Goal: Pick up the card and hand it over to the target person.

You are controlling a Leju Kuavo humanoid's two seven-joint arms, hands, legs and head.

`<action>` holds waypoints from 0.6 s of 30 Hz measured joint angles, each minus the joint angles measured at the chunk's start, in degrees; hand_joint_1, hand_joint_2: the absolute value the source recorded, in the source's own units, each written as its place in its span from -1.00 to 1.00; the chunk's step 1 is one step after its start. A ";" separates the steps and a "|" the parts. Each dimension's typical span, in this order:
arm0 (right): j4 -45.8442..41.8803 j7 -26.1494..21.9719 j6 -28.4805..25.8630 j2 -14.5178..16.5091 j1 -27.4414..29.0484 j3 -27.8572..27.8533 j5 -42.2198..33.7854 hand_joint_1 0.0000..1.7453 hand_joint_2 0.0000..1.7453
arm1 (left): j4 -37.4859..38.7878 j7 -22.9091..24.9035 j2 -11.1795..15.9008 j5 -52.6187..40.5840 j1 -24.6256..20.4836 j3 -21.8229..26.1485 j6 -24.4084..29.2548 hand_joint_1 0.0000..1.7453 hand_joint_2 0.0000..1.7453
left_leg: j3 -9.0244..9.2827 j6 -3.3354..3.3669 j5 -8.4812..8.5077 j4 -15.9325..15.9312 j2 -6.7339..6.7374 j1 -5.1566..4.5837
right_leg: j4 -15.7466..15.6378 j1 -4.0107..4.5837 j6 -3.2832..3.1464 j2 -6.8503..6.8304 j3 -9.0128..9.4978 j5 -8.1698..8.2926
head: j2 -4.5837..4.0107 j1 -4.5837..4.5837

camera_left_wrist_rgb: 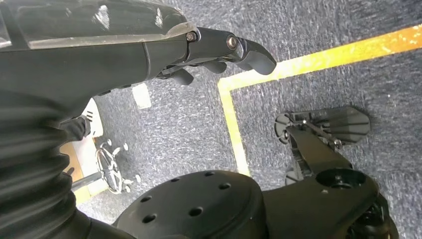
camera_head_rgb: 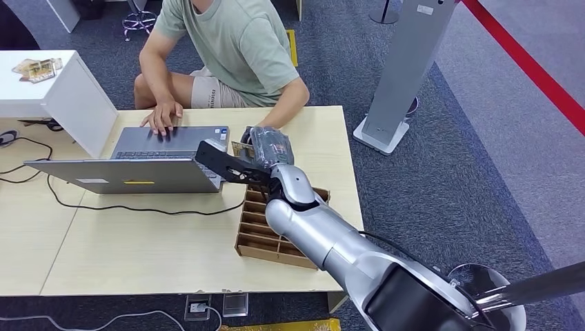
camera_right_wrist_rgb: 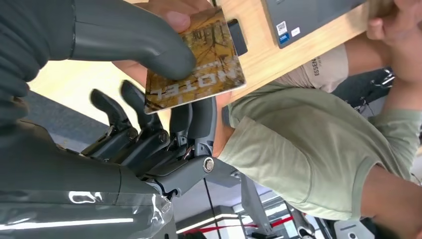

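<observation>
So the right hand [camera_right_wrist_rgb: 149,99] is pinching the yellow-brown printed hotel card [camera_right_wrist_rgb: 196,64] between thumb and fingers, over the light wooden table [camera_head_rgb: 138,248] at 12 o'clock from the brown cardboard divider box [camera_head_rgb: 265,231], and the seated person's hand [camera_right_wrist_rgb: 164,15] touches the card too. The left hand [camera_left_wrist_rgb: 219,52] hangs with fingers loosely curled, holding nothing.

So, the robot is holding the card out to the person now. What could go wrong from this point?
1. The right hand pinches the card between thumb and fingers; if it lets go before the person's hand grips firmly, the card may drop onto the table.
2. If it holds on too hard, a pull could bend the card.
3. The arm reaches over the compartment box beside the laptop; drawing back low might bump them.
</observation>
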 joint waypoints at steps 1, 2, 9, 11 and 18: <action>0.08 -0.49 -0.54 0.00 -0.04 -0.33 -0.13 -1.00 1.00 | 0.06 -0.18 -0.07 0.20 0.01 0.12 0.05 -1.00 1.00 | 0.01 0.00 0.01 -0.01 -0.01 0.00 | -0.02 0.00 0.00 -0.01 0.01 0.00 | 0.00 0.00; -0.02 -1.03 -1.31 0.00 -0.13 -0.80 -0.28 -1.00 1.00 | 0.11 -0.28 -0.12 0.57 0.02 0.38 0.20 -1.00 1.00 | 0.01 0.01 0.01 -0.02 -0.03 0.01 | -0.04 0.01 0.00 -0.02 0.03 0.01 | 0.00 0.00; -4.22 -5.88 -7.48 -0.78 -1.02 -7.61 -2.45 -1.00 1.00 | 0.12 0.07 -0.14 2.03 0.04 0.76 0.72 -1.00 1.00 | -0.08 0.01 0.01 0.06 0.00 0.02 | 0.03 0.02 0.00 0.03 -0.08 0.02 | 0.00 0.00; -8.20 -7.80 -9.58 -2.13 -0.56 -10.50 -3.92 -1.00 1.00 | 0.11 0.16 -0.21 2.43 0.06 0.90 1.07 -1.00 1.00 | -0.13 0.01 -0.02 0.12 -0.01 0.00 | 0.10 0.00 0.01 0.00 -0.13 -0.01 | 0.00 0.00; -36.61 -7.78 -11.02 -12.40 7.98 -18.37 -5.73 -1.00 1.00 | 0.05 0.26 -0.26 3.01 0.10 0.68 1.47 -1.00 1.00 | -0.15 0.05 0.05 0.07 -0.19 0.06 | -0.06 0.06 0.02 -0.16 -0.04 0.04 | 0.00 0.00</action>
